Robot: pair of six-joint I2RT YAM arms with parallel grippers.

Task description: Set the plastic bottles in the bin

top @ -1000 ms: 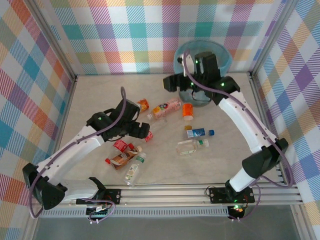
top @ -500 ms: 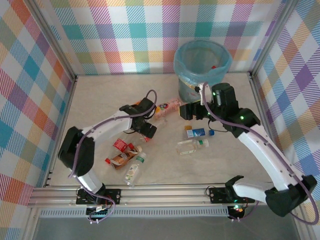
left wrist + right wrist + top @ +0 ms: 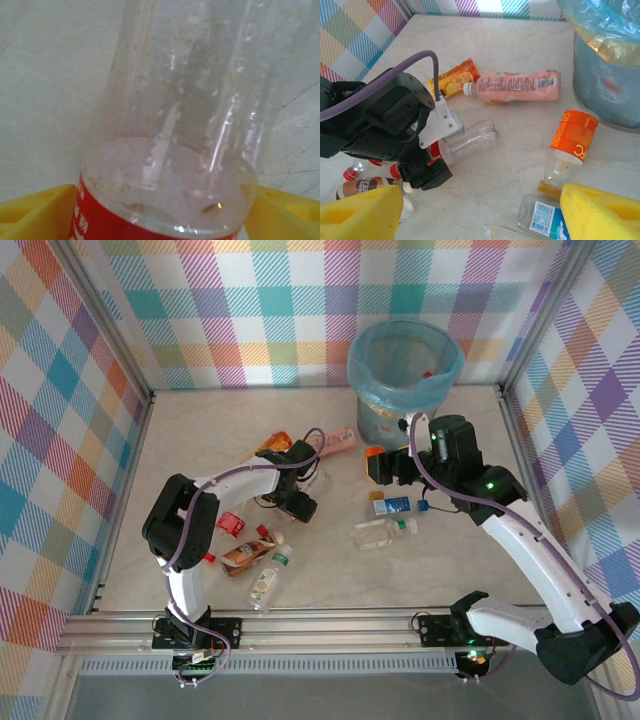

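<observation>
Far back stands the bin (image 3: 605, 85), partly cut off in the right wrist view, where the right gripper (image 3: 481, 200) hangs wide open and empty near the orange bottle (image 3: 572, 132), while the left gripper (image 3: 165, 200), arm bent, is closing around a clear bottle (image 3: 472, 136) half hidden under it.

I see the blue-bagged bin (image 3: 372, 400) upright at the far right, pink bottle (image 3: 517, 86) and orange-labelled bottle (image 3: 573, 131) lying near it, clear red-labelled bottle (image 3: 170, 130) on its side mid-table
</observation>
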